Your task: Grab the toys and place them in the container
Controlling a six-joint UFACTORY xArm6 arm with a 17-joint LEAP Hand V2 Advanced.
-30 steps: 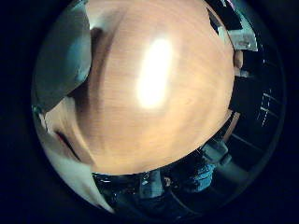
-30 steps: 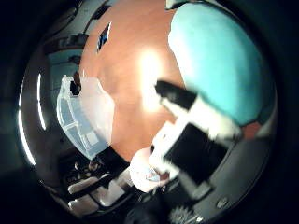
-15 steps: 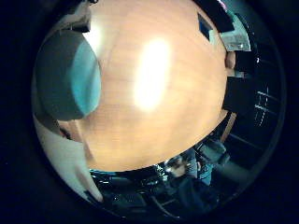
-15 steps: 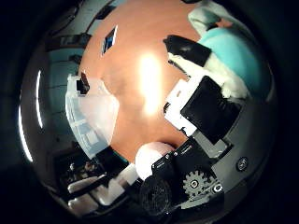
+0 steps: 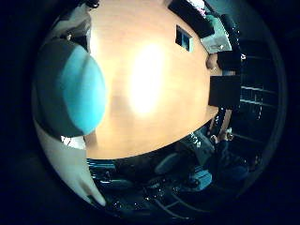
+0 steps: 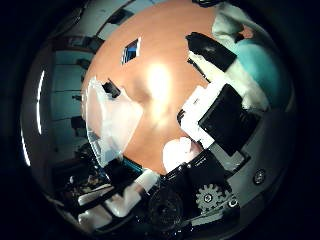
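Teal fills the side of the little-finger view: a rounded, soft-looking teal toy [image 5: 70,93] sits so close to the palm that it blocks a good part of the sight. A pale finger [image 5: 70,164] of the hand runs alongside and under it, which reads to me as the toy being cradled against the palm, off the wood. Beyond it the wooden worktop [image 5: 154,93] lies well away from the hand, bare but for a bright patch of lamp glare and a small dark square object [image 5: 183,38] far off near the edge. That distance suggests the hand is raised for carrying.

From the thumb side, the hand [image 6: 220,115] shows its white and black parts bent inward, with one black-tipped finger [image 6: 210,50] folded across the teal toy, which peeks out behind it. So the hand is closed around the toy, pinning it between fingers and palm so it will not slip while it travels. Away from the hand, near the worktop's edge, stands a clear plastic container [image 6: 107,122], its mouth open and, as far as I can tell, nothing in it. It is well apart from the palm, so I judge the carry is under way and the drop not yet due.
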